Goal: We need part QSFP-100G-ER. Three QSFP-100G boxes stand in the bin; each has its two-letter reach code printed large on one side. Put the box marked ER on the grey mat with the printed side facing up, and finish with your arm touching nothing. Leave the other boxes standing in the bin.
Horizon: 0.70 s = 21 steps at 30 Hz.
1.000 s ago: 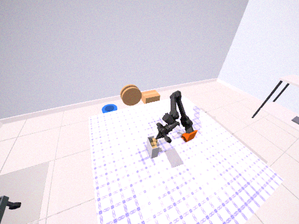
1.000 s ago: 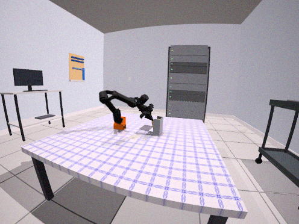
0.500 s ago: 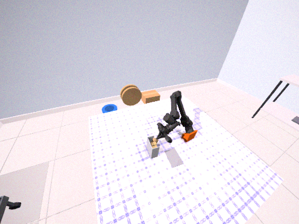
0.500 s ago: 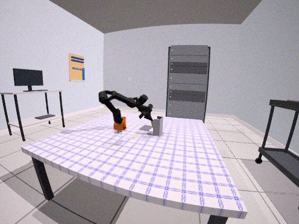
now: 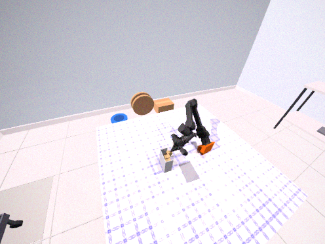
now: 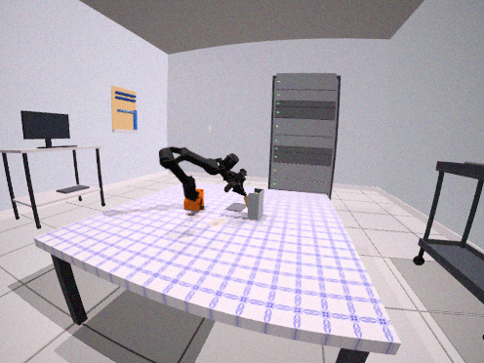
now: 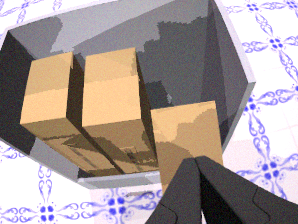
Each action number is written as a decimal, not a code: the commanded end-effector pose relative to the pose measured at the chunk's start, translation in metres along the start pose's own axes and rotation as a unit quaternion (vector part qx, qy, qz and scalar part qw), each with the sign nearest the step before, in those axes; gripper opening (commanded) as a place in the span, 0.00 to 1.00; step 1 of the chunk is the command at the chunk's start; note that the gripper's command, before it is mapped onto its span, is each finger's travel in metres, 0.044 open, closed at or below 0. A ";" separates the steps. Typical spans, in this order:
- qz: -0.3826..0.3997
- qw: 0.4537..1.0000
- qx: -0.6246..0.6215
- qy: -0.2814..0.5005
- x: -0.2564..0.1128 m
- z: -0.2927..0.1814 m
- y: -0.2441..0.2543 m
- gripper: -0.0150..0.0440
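The grey bin (image 5: 168, 166) (image 6: 256, 209) (image 7: 187, 55) stands on the table with three tan boxes. In the wrist view the left box (image 7: 47, 90) and middle box (image 7: 111, 90) stand side by side; dark marks on their sides are unreadable. The right box (image 7: 185, 125) stands apart from them and overlaps the bin's near rim in view; no code shows on it. My gripper (image 5: 171, 151) (image 6: 246, 195) (image 7: 194, 167) is shut with nothing between its fingers. Its tips are at the right box, partly covering it; contact is unclear. The grey mat (image 5: 189, 172) (image 6: 236, 207) bears no box.
The arm's orange base (image 5: 206, 148) (image 6: 193, 201) stands on the patterned table (image 5: 137, 197) (image 6: 220, 254), on the other side of the mat from the bin. A blue bowl (image 5: 118, 118), round brown object (image 5: 143, 104) and brown carton (image 5: 164, 105) are beyond the table's far edge.
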<state>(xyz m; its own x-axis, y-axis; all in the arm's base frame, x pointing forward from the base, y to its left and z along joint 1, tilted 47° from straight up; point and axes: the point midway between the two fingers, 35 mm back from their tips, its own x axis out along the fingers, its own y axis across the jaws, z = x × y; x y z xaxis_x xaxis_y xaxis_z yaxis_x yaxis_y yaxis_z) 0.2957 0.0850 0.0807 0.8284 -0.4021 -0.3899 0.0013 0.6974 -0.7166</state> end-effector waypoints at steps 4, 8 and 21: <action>-0.004 1.000 -0.002 0.006 0.001 -0.006 -0.001 0.25; -0.004 1.000 -0.002 0.006 0.001 -0.006 -0.001 0.25; -0.004 1.000 -0.002 0.006 -0.003 -0.001 -0.001 0.25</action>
<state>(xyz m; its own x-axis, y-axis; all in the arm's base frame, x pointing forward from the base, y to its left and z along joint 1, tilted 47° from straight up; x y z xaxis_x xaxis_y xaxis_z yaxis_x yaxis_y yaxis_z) 0.2945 0.0847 0.0800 0.8270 -0.4040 -0.3910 0.0009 0.6964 -0.7177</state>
